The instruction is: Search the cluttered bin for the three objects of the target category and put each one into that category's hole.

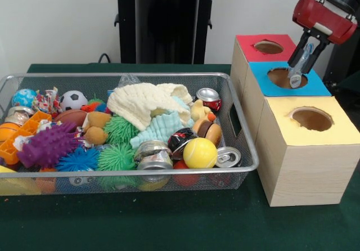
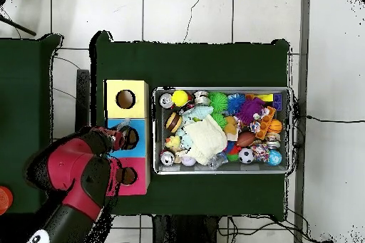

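Three wooden boxes stand right of the bin: a red-topped box (image 1: 247,41), a blue-topped box (image 1: 318,85) and a yellow-topped box (image 1: 306,149), each with a round hole. My gripper (image 1: 295,81) hangs just over the blue box's hole (image 1: 280,77), a clear plastic bottle held between its fingers. From overhead the gripper (image 2: 122,127) sits at the blue top (image 2: 141,140). The wire bin (image 1: 242,144) holds drink cans (image 1: 208,97) (image 1: 228,157), a crushed can (image 1: 153,155), a yellow ball (image 1: 199,152) and a soccer ball (image 1: 73,99).
A cream cloth (image 1: 147,102) lies over the bin's middle, amid spiky rubber toys (image 1: 115,156), a purple one (image 1: 48,145) and orange plastic pieces (image 1: 14,144). The bin (image 2: 289,130) rests on a dark green table cover (image 1: 169,223). The arm (image 2: 78,183) covers part of the red box.
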Robot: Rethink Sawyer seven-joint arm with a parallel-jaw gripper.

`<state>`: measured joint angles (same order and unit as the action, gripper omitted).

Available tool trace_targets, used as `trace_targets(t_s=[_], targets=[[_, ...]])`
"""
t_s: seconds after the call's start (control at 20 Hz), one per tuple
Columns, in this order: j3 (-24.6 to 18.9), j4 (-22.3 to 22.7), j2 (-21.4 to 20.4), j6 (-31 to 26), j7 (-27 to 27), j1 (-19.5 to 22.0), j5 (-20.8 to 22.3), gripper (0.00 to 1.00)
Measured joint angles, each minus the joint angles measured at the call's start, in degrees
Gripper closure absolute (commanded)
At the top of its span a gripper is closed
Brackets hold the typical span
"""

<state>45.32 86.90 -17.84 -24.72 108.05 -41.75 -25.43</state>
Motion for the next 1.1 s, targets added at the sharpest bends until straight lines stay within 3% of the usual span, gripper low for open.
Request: trace_targets(t_s=[1.1], targets=[[-0.02,3.94,0.80,3.86,0.00,-0.04,-1.36,1.00]])
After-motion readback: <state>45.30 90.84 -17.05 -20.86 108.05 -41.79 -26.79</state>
